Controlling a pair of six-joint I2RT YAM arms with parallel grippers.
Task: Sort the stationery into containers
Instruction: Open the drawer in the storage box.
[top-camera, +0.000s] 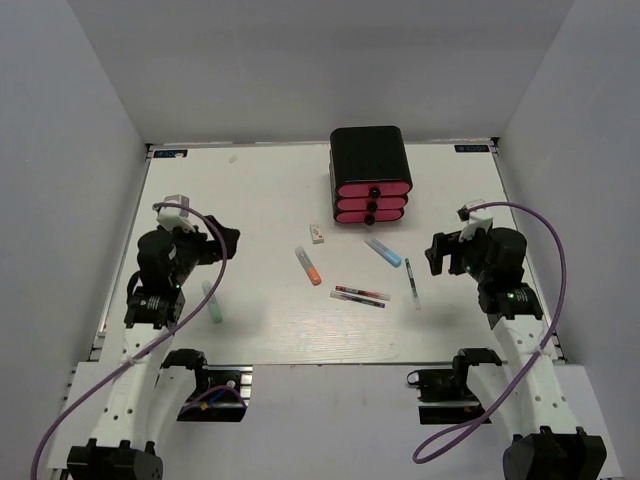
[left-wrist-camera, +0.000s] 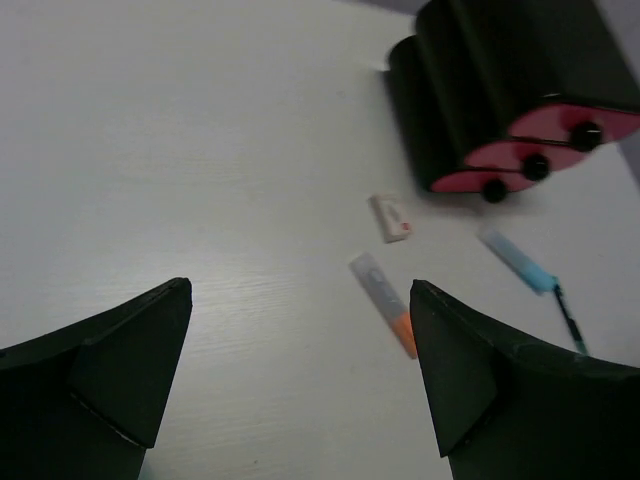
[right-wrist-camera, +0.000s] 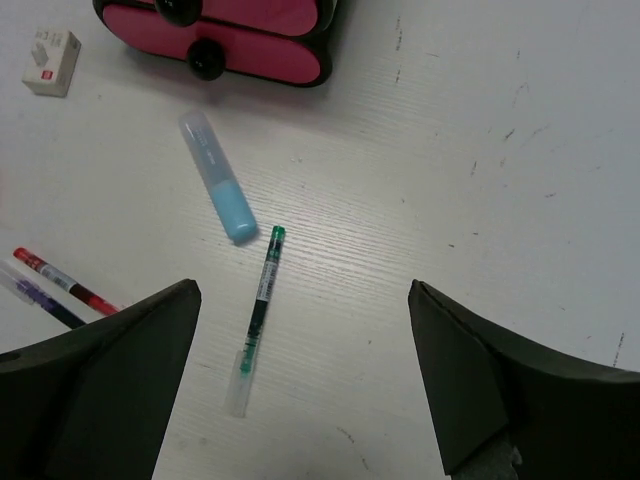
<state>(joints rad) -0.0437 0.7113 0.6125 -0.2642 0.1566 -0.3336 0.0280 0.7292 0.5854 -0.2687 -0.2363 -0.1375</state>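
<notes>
A: Drawers (top-camera: 371, 201) all shut, three pink fronts in the black cabinet (top-camera: 370, 150), far centre of the table (top-camera: 250, 190). Nothing sorted yet.

B: Grippers?

A: Left gripper (left-wrist-camera: 298, 295) has its jaws spread wide with nothing between them, and it hovers over the left side. Right gripper (right-wrist-camera: 302, 290) is also spread and empty, hanging well above the green pen (right-wrist-camera: 264, 290).

B: Stationery where?

A: Loose on the table, near side of the cabinet. White eraser (top-camera: 317, 233), orange-tipped marker (top-camera: 308, 266) and blue marker (top-camera: 383, 252), then red pen (top-camera: 362, 291) and dark pen (top-camera: 357, 299) side by side, nearer. Light green marker (top-camera: 213, 300) sits far left by the left arm.

B: Step in hand?

A: My read is that a drawer has to open first. Pinch one black knob (top-camera: 369, 218) squarely and pull straight toward the near edge. The cabinet may slide, so the other arm probably needs to brace it.

B: And the pick?

A: The right gripper is best placed for the green pen. Set the jaws across the barrel near its middle, not along it. The pen is thin and lies flat, so the fingertips likely have to go right down to the tabletop. Don't nudge the blue marker just beside it.
</notes>
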